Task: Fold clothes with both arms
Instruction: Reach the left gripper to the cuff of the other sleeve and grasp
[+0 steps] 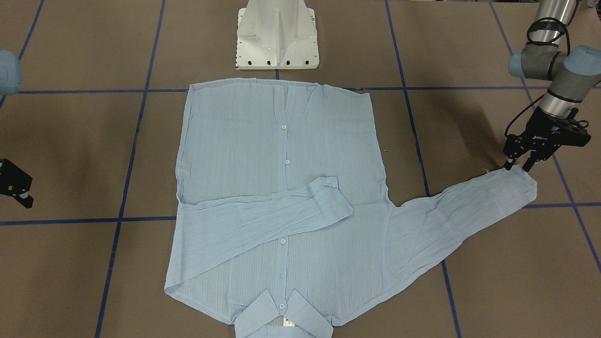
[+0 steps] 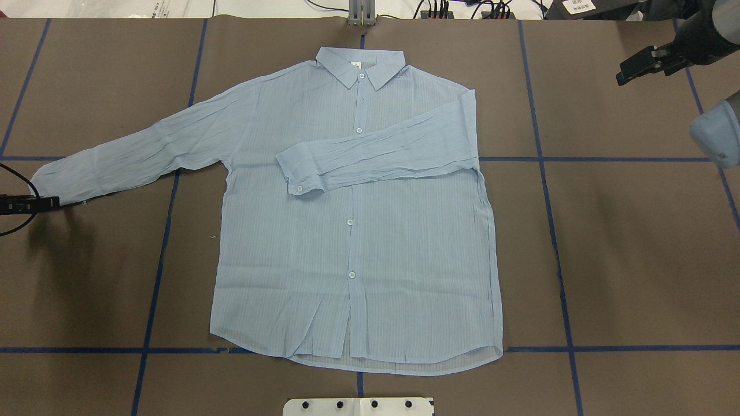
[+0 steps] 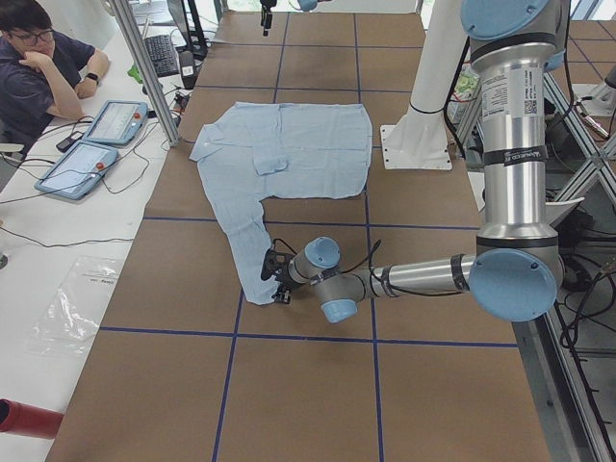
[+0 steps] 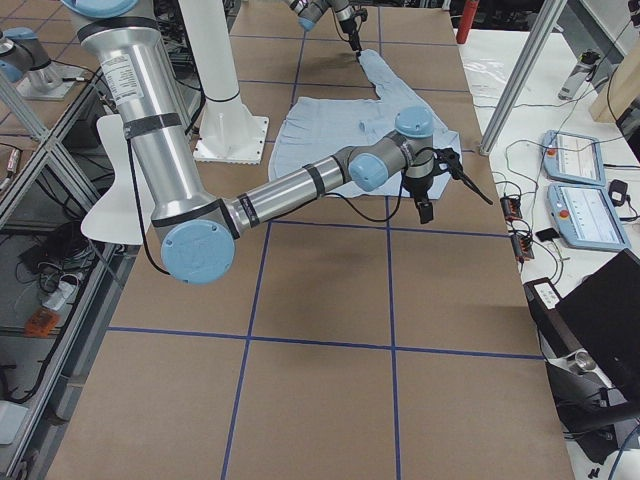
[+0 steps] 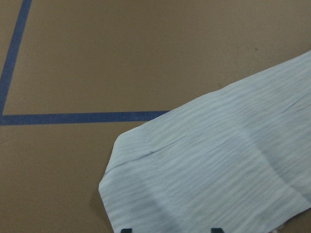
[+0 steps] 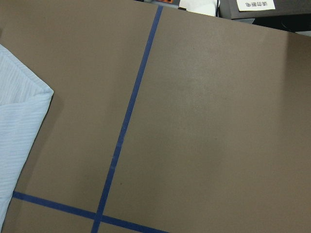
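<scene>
The light-blue shirt (image 1: 281,141) (image 2: 358,260) lies flat and buttoned, its collar (image 2: 359,65) on the far side from the robot's base. One sleeve (image 2: 393,150) is folded across the chest. The other sleeve (image 1: 450,216) stretches out flat to the robot's left. My left gripper (image 1: 521,165) (image 2: 49,202) is down at that sleeve's cuff (image 5: 218,184), open, and in the left wrist view the cuff lies between its fingertips (image 5: 126,229). My right gripper (image 2: 627,72) (image 1: 19,192) is off the shirt on the right side, open and empty. The right wrist view catches only an edge of the shirt (image 6: 19,116).
The white pedestal base (image 1: 277,37) stands just behind the shirt's hem. Blue tape lines (image 2: 543,159) cross the brown table. A person (image 3: 38,67) sits beyond the collar end, near two tablets (image 3: 96,144) and cables.
</scene>
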`<state>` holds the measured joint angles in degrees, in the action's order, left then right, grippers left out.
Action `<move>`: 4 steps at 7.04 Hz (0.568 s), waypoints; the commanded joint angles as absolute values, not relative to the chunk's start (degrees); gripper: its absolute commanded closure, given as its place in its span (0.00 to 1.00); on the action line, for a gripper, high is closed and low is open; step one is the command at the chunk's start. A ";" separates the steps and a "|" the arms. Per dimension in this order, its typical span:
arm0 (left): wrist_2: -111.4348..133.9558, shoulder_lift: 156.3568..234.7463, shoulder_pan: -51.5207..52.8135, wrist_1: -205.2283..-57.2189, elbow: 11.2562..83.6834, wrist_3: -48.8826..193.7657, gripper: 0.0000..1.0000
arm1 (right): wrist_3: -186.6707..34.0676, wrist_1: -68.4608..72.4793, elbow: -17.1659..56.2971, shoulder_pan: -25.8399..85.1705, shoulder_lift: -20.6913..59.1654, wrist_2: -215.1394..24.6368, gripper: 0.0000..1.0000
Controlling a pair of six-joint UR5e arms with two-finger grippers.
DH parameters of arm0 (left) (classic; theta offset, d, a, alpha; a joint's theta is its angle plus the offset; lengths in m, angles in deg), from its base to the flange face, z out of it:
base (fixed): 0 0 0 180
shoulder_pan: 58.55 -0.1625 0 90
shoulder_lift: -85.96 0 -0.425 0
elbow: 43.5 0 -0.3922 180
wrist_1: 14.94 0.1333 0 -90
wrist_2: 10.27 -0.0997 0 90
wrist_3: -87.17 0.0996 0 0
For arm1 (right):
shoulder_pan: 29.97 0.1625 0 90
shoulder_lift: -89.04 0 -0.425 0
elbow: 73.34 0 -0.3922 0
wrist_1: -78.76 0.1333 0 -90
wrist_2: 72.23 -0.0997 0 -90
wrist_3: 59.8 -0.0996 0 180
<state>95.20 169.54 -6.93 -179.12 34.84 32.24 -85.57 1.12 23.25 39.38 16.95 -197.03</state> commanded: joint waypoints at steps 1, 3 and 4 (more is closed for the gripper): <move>95.20 169.45 -7.13 -179.12 34.72 32.24 0.40 | -85.64 1.32 23.34 39.38 16.89 -197.03 0.00; 95.20 169.28 -7.13 -179.39 34.72 32.15 0.65 | -85.64 1.41 23.34 39.38 16.89 -197.03 0.00; 92.85 168.84 -7.13 -180.34 34.64 32.24 0.90 | -85.73 1.41 23.43 39.38 16.89 -197.03 0.00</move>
<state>94.56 169.20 -7.13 -179.58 34.70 32.21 -85.66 1.38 23.34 39.38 16.89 -197.03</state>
